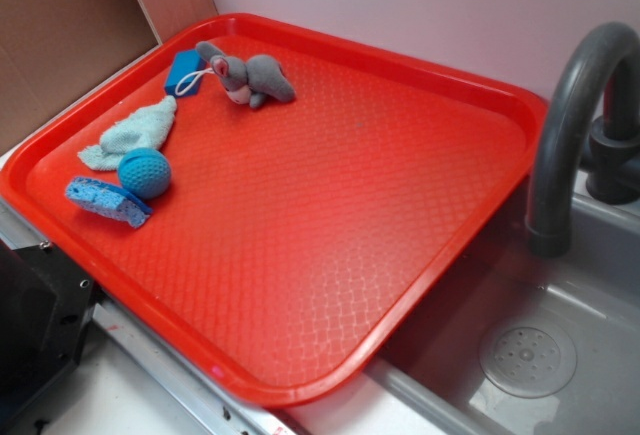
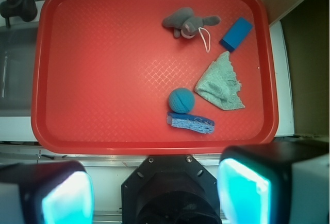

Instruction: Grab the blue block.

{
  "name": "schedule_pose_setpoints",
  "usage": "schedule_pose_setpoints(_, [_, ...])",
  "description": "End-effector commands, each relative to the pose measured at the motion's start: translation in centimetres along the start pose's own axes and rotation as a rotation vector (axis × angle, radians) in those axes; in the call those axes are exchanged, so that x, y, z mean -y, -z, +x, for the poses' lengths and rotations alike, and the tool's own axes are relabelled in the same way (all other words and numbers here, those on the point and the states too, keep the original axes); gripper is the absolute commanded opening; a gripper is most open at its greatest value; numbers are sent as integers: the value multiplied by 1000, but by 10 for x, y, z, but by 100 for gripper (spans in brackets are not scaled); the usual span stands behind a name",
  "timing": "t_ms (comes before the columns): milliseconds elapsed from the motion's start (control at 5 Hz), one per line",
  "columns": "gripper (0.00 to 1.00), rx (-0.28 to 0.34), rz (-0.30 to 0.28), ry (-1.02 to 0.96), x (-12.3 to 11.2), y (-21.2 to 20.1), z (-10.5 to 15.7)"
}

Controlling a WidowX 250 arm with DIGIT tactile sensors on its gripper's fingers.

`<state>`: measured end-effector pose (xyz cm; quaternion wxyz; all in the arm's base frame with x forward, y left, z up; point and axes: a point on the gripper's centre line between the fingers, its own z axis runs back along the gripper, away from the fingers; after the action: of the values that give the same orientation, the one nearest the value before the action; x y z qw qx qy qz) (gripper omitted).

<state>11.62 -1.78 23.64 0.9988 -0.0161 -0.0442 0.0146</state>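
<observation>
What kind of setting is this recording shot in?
Probably a toy kitchen sink station: a grey plastic basin with a round drain, a dark grey curved faucet, and a red textured plastic tray laid beside and partly over the basin.

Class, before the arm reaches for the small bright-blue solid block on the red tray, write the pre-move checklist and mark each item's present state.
1. Small bright-blue solid block in view: ok.
2. Told apart from flat blue porous sponge and round blue crocheted ball: ok.
3. Grey plush mouse clear of block: not ok, its string lies close.
4. Gripper open: ok.
5. Gripper over block: not ok, it sits off the red plastic tray.
</observation>
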Motion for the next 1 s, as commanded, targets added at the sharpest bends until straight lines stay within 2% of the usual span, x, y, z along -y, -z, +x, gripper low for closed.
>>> schedule_pose_setpoints(0, [100, 0, 0, 0, 0, 0, 0])
schedule_pose_setpoints(200, [100, 50, -7, -249, -19, 6, 10])
schedule_pose_setpoints(400, [100, 136, 17, -494, -39, 11, 18])
schedule_pose_setpoints(600, [100, 205, 32, -595, -62, 20, 29])
schedule_pose_setpoints(800, [100, 245, 42, -642, -100, 33, 49])
